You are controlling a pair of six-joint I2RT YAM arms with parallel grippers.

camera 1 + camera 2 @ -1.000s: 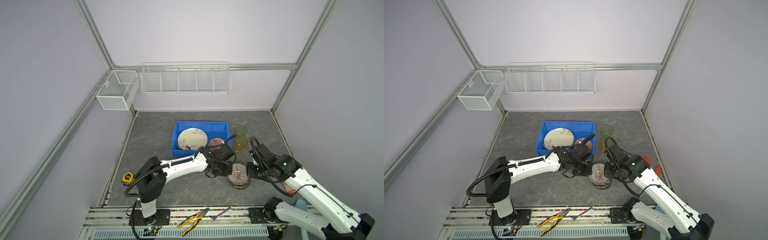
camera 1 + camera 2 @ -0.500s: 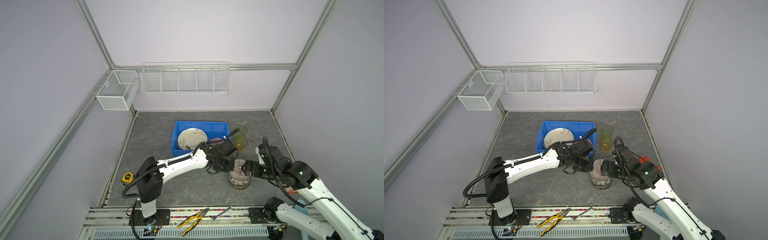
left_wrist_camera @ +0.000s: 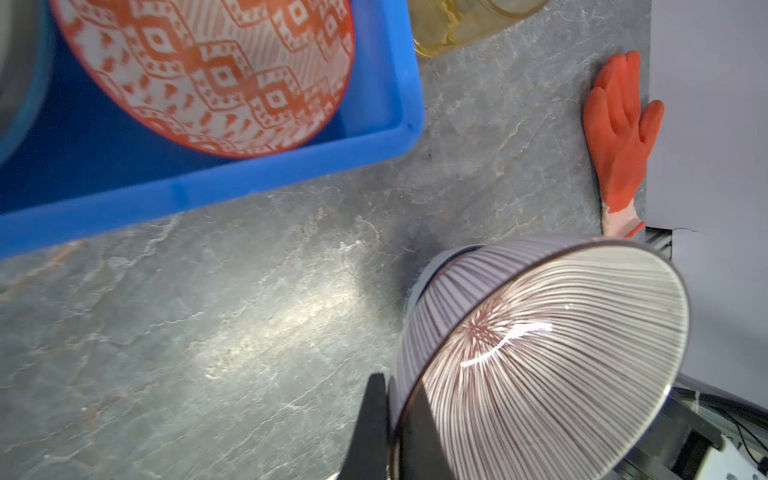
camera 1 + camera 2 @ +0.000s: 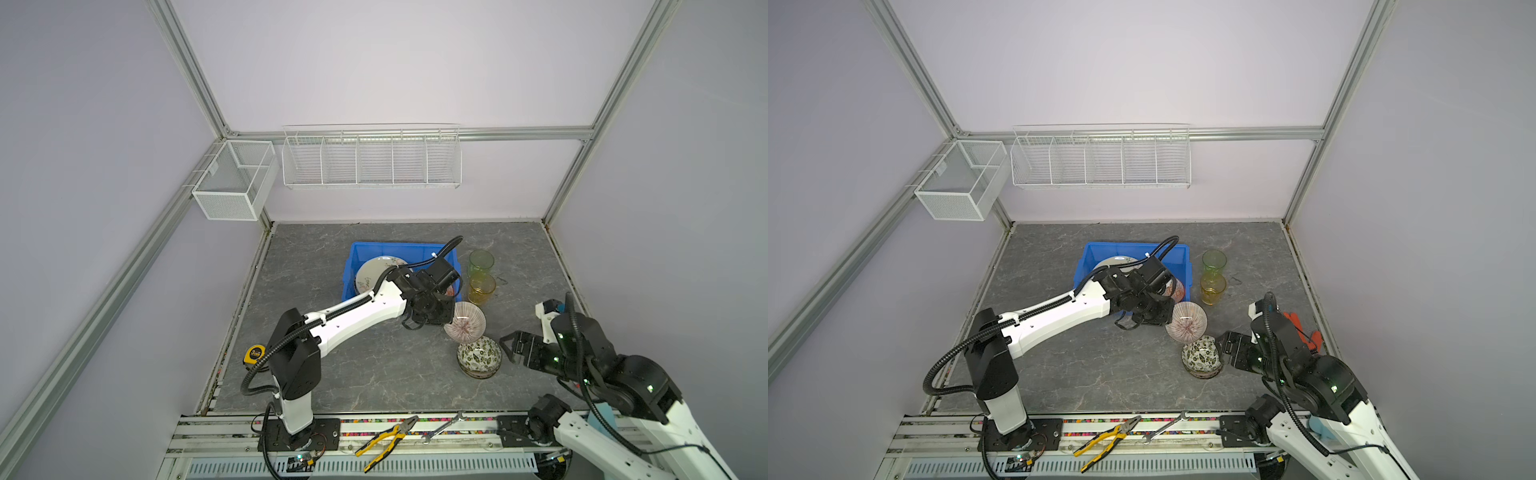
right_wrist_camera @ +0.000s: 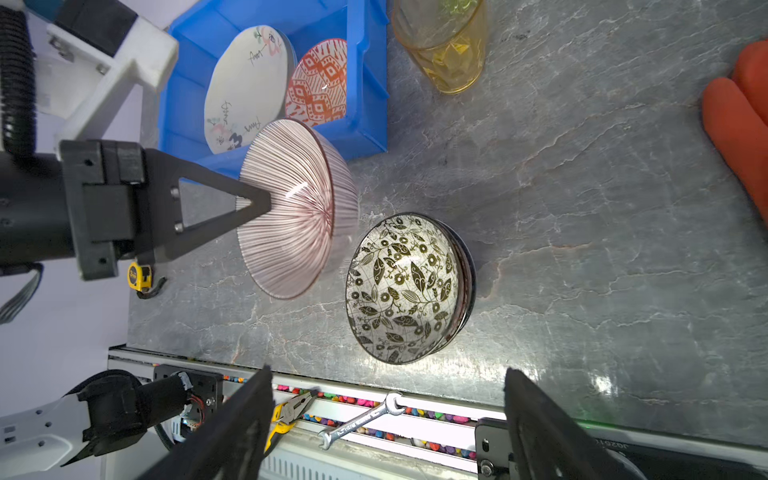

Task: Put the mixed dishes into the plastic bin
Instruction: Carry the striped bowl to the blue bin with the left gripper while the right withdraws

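Pliers (image 4: 386, 440) and a wrench (image 4: 442, 426) lie on the front rail. Beyond them the right gripper (image 5: 387, 370) stands wide open and holds nothing, just beside the leafy bowl (image 4: 478, 355), which sits nested on another bowl on the table. The left gripper (image 3: 395, 399) pinches the rim of the striped bowl (image 4: 464, 320), held tilted between the leafy bowl and the blue bin (image 4: 348, 286). The bin holds a stack of plates and the orange bowl (image 5: 318, 83). An amber glass (image 4: 482, 289) and a green glass (image 4: 481, 262) stand just beside it.
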